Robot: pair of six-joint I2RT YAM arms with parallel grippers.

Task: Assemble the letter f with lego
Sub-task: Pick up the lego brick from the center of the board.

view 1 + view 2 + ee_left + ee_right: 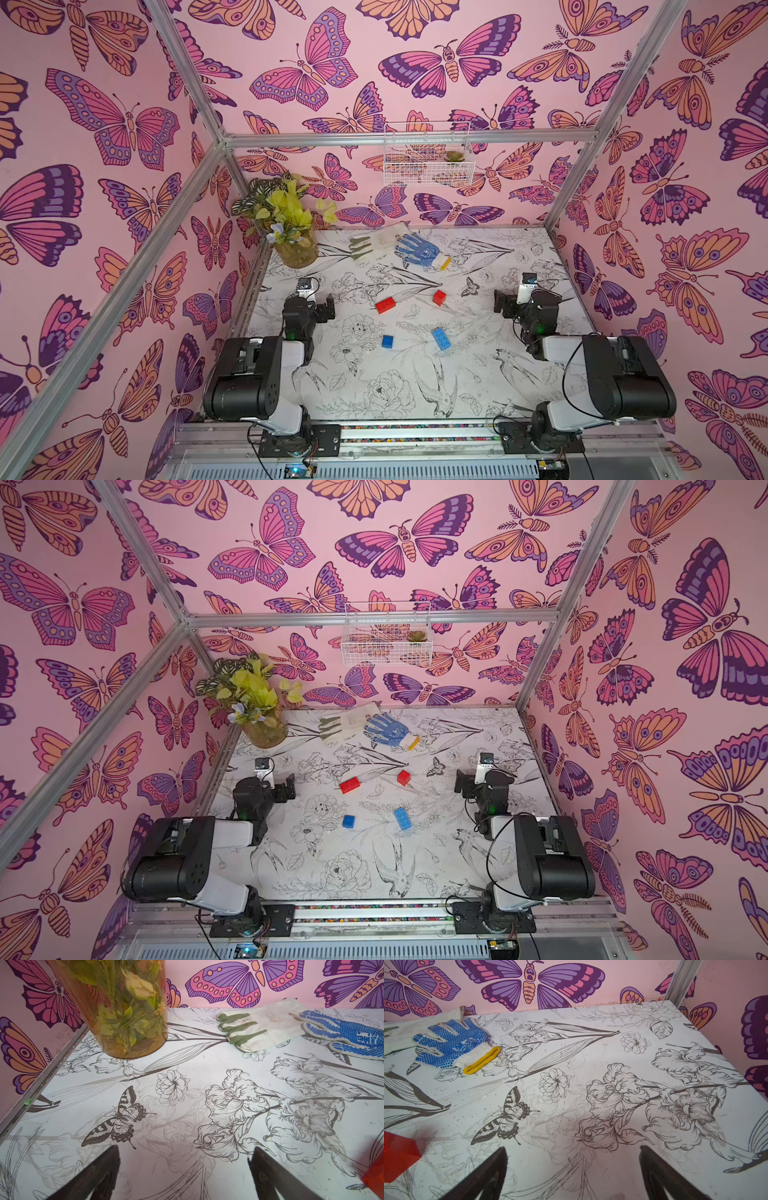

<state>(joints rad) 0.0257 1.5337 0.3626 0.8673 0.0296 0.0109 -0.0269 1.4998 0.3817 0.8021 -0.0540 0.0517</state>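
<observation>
Four unjoined pieces lie apart on the bench [374, 386]: long red brick [385, 304], short red brick [439, 297], short blue brick [387, 341], long blue brick [441, 338]. Left claw [186, 1148] and right claw [572, 1148] gape empty on either side. The printed mark on the blue glove [351, 1031] is too small to read.
</observation>
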